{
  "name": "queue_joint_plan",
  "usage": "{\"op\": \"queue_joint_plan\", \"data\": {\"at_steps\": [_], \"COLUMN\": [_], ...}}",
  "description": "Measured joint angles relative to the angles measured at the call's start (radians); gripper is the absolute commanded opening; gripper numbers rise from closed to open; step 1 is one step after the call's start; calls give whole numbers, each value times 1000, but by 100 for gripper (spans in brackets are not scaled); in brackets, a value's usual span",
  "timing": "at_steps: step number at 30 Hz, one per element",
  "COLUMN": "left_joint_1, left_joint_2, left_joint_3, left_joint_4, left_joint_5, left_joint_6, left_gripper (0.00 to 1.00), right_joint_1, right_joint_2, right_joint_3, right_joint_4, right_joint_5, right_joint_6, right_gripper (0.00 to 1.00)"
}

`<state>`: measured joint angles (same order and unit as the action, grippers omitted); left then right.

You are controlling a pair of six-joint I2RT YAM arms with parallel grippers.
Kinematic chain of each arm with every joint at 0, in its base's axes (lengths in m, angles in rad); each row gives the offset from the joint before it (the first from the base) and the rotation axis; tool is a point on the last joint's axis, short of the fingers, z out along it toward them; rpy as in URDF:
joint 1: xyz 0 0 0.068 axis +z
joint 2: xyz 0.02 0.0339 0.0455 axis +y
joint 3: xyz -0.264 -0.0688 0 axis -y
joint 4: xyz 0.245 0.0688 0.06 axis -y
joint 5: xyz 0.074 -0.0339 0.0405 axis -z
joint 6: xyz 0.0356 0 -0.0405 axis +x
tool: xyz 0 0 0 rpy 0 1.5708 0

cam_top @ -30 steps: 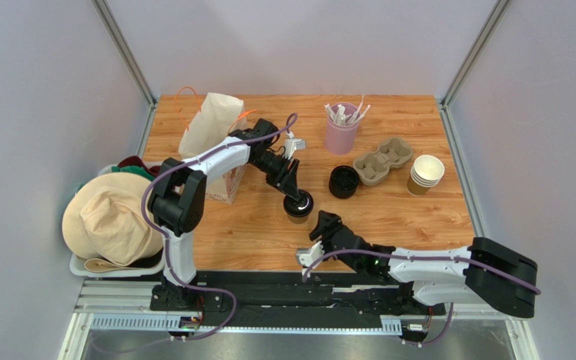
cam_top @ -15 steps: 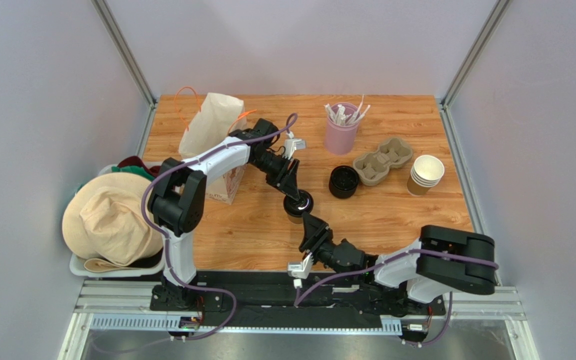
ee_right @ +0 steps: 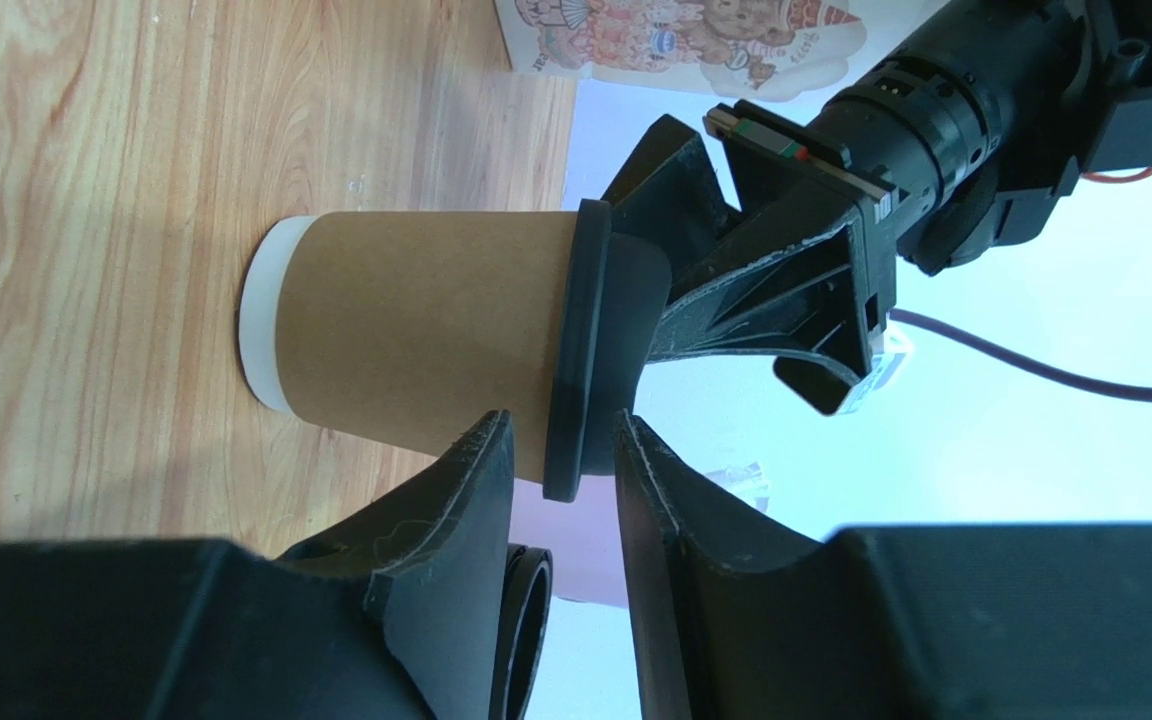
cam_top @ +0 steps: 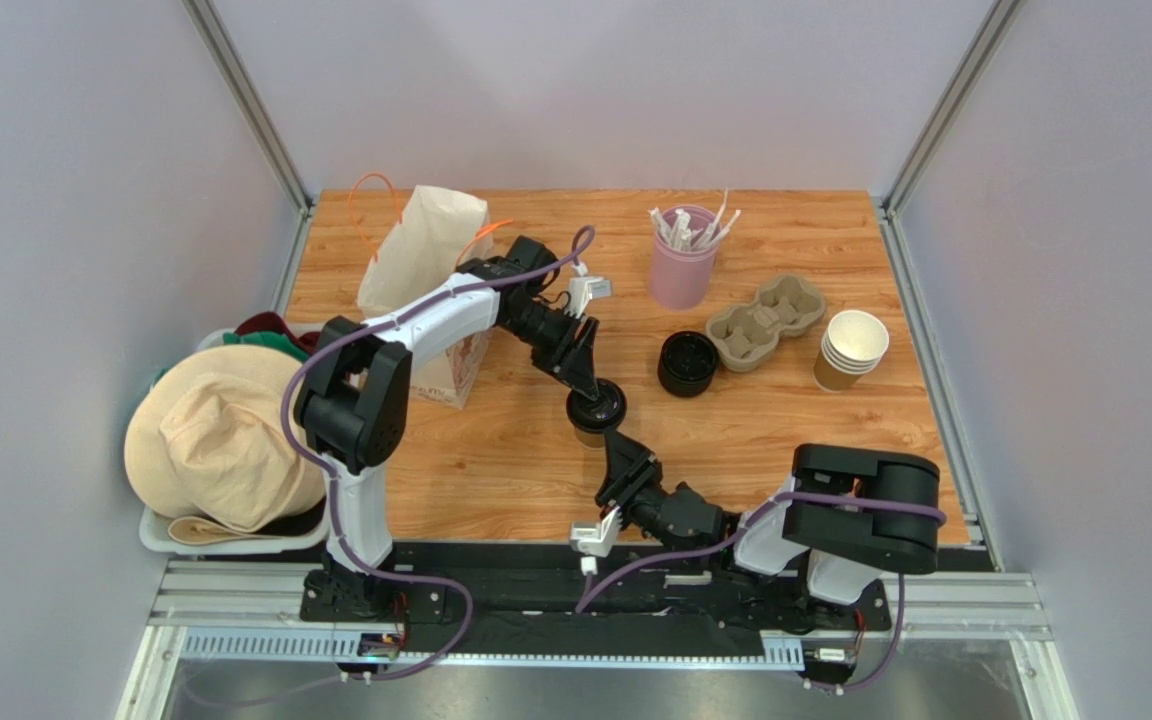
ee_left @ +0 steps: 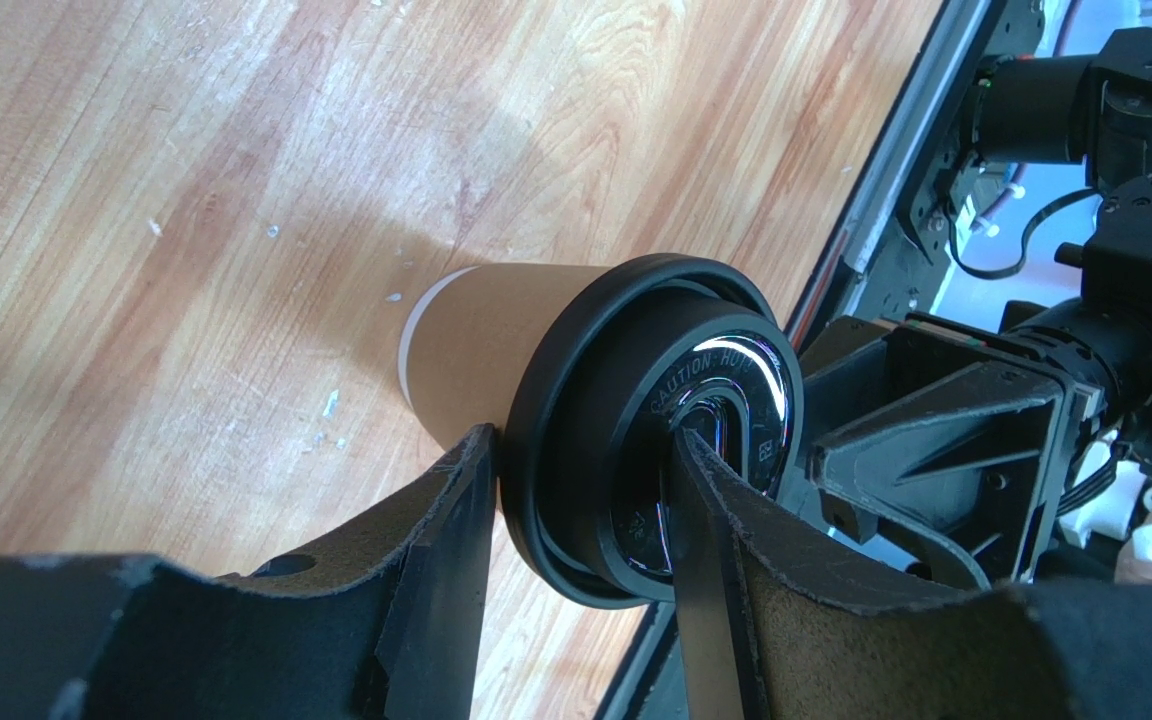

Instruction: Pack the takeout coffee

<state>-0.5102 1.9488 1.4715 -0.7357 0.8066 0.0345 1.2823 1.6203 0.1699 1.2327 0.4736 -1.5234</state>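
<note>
While the takeout coffee [ee_right: 417, 323] stands on the wooden table [cam_top: 778, 435] between pale walls [cam_top: 597, 90], the left gripper [ee_left: 582, 447] clamps its lid [ee_right: 597, 300]; the right gripper [ee_right: 563, 435] straddles the lid, half-closed, contact unconfirmed.

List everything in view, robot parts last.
takeout coffee: one, brown with black lid, mid-table
paper bag: one, cream, rear left
pink cup: one, holding white sticks, rear centre
cup carrier: one, grey-brown, right of centre
black round piece: one, beside the carrier
brown cup stack: one, right side
tub: one, white, holds beige cloth, left of table
table: one, wood
left gripper: black, at the coffee's lid
right gripper: black, part open, astride the coffee's lid
</note>
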Motion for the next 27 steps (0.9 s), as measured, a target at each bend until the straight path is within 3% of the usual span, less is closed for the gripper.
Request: {"op": "queue_joint_plan", "data": {"at_steps": [15,27], "left_joint_1": [0,-8], "left_joint_2": [-4,-10], "left_joint_3": [0,0], "left_joint_4": [8,14], "left_joint_5": [-8,-29], "left_joint_6": [0,0], "left_gripper": [50,50], "right_joint_1": [0,0], "right_joint_2": [37,-197], "right_joint_3": [21,76], "right_joint_4": [5,-204], "right_joint_5": [35,31], "right_joint_6": [74,227], "right_gripper": [34,37]}}
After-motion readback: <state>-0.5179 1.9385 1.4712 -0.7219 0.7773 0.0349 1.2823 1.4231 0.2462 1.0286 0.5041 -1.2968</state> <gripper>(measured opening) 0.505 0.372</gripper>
